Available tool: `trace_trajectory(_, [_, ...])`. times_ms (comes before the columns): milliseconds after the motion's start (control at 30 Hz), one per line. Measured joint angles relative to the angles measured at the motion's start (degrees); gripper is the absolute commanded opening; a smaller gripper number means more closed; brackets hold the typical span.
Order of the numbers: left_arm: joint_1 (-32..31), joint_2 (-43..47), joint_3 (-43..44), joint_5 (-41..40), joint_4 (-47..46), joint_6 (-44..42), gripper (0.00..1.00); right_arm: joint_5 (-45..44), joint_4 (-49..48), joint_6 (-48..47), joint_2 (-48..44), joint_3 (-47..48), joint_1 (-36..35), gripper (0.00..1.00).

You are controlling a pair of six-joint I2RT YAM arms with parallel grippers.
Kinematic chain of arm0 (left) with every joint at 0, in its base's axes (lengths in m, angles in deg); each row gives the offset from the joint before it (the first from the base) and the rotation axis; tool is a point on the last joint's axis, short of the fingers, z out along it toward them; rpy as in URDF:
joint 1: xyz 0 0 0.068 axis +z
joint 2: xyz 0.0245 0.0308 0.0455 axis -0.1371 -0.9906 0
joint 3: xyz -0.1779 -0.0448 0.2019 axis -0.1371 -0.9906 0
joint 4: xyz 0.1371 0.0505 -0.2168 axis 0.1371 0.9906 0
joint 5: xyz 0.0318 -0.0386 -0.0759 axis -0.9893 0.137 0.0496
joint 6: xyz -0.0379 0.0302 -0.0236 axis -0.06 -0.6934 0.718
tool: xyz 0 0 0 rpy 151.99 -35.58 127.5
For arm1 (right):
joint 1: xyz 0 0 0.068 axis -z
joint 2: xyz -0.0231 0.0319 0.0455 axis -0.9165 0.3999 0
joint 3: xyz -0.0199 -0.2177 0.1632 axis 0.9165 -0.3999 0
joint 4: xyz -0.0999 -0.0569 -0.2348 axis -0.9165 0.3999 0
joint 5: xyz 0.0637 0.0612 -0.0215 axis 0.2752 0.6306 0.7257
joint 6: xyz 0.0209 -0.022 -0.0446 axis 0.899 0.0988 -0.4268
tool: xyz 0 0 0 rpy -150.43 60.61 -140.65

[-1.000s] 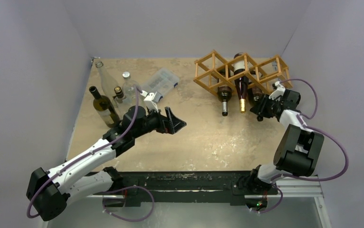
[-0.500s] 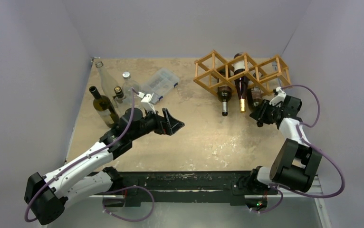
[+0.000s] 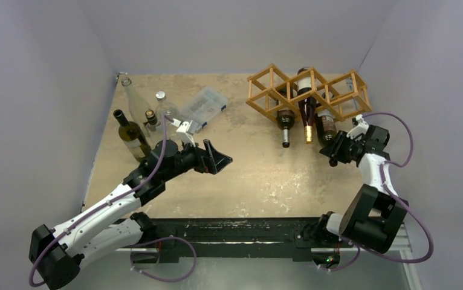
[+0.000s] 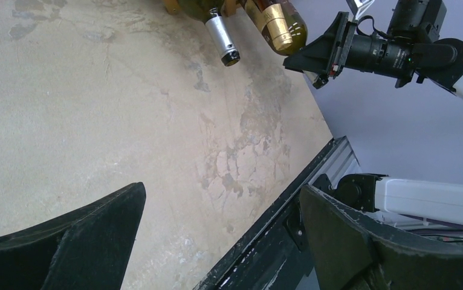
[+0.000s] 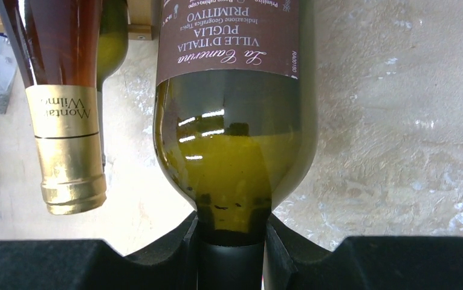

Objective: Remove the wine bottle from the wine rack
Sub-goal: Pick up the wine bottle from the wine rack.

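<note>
wine bottle point(image 5: 232, 151) neck beyond wine rack point(image 5: 143, 13) edge

desk point(image 3: 259, 175): mottled beige | upper right: wooden rack point(image 3: 274, 90) | upper left: standing bottles point(image 3: 131, 136), clear box point(image 3: 203, 104)

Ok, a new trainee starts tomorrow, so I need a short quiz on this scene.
1. True or false: the left gripper is open and holds nothing.
2. Where does the right gripper clamp the Primitivo wine bottle? A base, B neck, C label.
3. How many bottles lie in the wine rack?
Key: 1 true; 2 B; 3 three.
</note>
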Motion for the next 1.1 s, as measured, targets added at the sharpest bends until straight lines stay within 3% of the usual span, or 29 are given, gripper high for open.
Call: trace_trajectory(1100, [0.0, 2.9, -1.7, 0.0, -0.1, 0.0, 1.0, -3.2, 22.5, -8.9, -4.9, 9.4, 1.5, 0.0])
